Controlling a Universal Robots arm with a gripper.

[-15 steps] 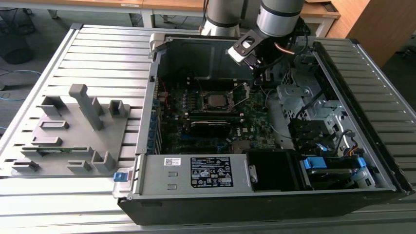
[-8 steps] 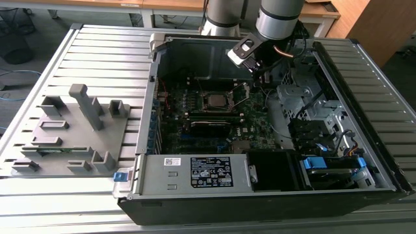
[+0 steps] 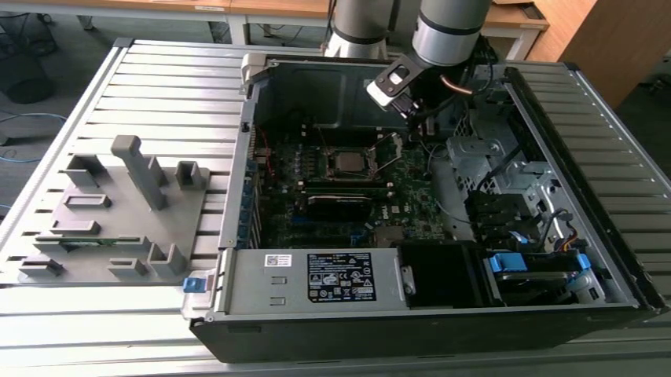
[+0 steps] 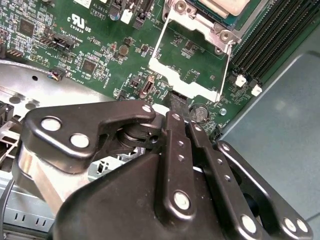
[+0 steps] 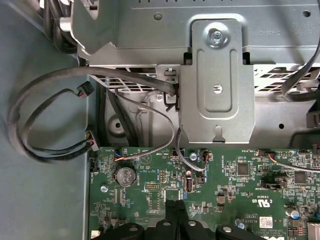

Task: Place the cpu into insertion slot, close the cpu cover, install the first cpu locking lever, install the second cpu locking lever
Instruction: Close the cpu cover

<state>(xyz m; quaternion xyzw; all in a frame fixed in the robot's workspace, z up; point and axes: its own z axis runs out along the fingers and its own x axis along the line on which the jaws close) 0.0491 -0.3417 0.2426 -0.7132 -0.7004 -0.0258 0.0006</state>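
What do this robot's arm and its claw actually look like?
The arm is made of thick, rounded silver-grey tubes. A small black-and-white box and a copper-coloured cable sit near its wrist. The gripper is matte black, built of flat linked bars joined by round silver rivets, and narrows to two slim fingers.

The arm (image 3: 451, 31) slants down from the upper right of the exterior view, wrist tilted; the gripper (image 3: 422, 119) has its fingers (image 4: 175, 140) pressed together.
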